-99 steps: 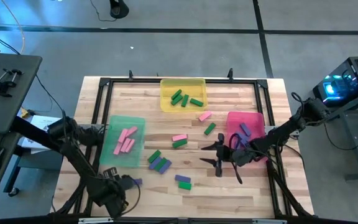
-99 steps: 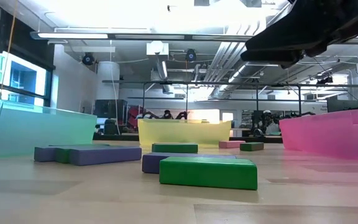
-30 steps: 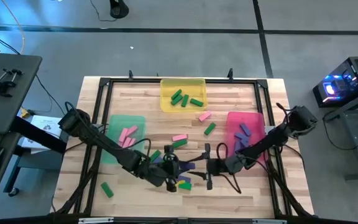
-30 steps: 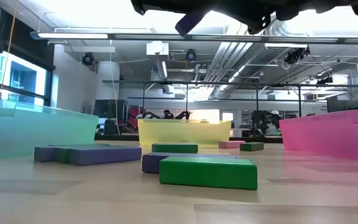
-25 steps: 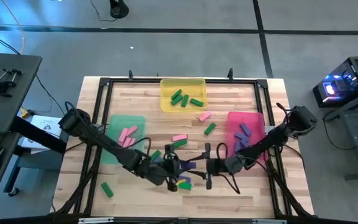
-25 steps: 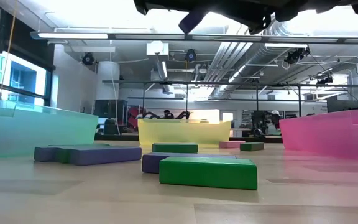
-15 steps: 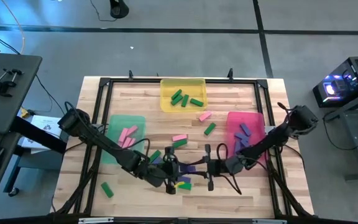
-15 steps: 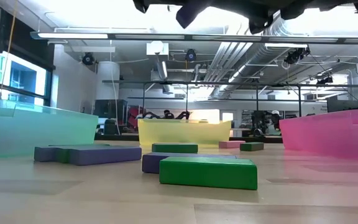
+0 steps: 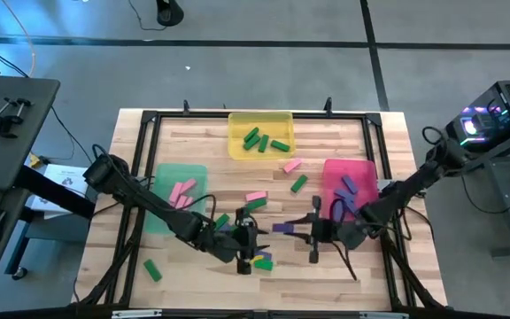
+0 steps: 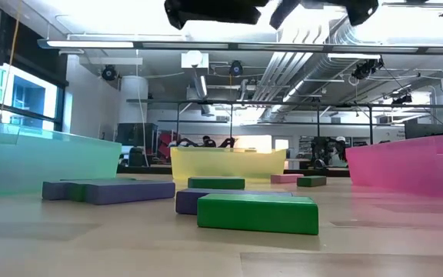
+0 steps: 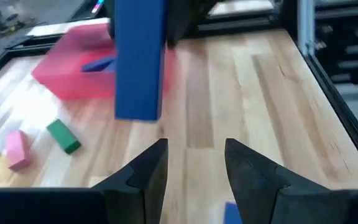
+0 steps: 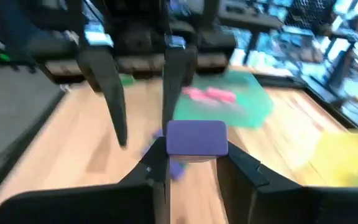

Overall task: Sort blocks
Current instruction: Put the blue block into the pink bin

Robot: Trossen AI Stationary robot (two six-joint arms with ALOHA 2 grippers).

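Jaws of the right gripper [image 12: 191, 165] pinch a purple block [image 12: 196, 137] above mid-surface; left gripper [image 11: 194, 165] jaws stand spread, facing it. Below lie more blocks: one green [image 10: 258, 212], purple ones beside it. Yellow tray [image 9: 260, 135] holds four green blocks, green tray [image 9: 177, 200] several pink, red tray [image 9: 351, 189] purple ones.

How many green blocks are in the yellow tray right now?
4 green blocks, clustered in the yellow tray: left two, middle one, right one. From above nothing covers the tray, so none looks hidden.
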